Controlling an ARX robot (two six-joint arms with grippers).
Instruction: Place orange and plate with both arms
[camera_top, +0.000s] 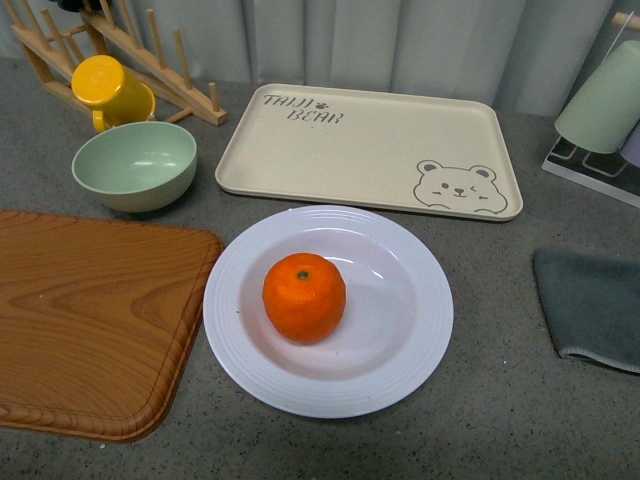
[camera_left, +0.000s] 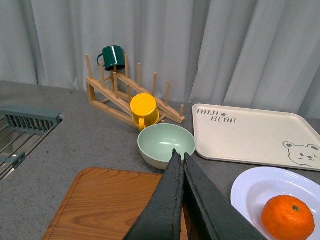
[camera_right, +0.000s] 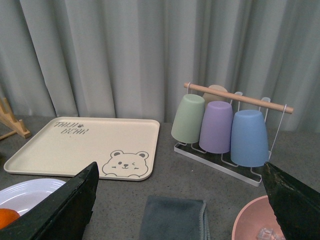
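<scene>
The orange (camera_top: 304, 297) sits in the middle of the white ridged plate (camera_top: 412, 362) on the grey counter in the front view. Neither arm shows there. In the left wrist view my left gripper (camera_left: 179, 156) is shut and empty, raised over the wooden board (camera_left: 107, 202), with the plate (camera_left: 252, 187) and orange (camera_left: 288, 217) off to its side. In the right wrist view my right gripper (camera_right: 181, 169) is open wide and empty, above the grey cloth (camera_right: 172, 219); the plate's rim (camera_right: 30, 189) and a sliver of the orange (camera_right: 7, 217) show at the edge.
A beige bear tray (camera_top: 370, 150) lies behind the plate. A pale green bowl (camera_top: 135, 165), yellow cup (camera_top: 110, 90) and wooden rack (camera_top: 150, 60) stand at the back left. A wooden board (camera_top: 90, 320) lies left, a cup stand (camera_right: 225, 125) and pink bowl (camera_right: 250, 220) right.
</scene>
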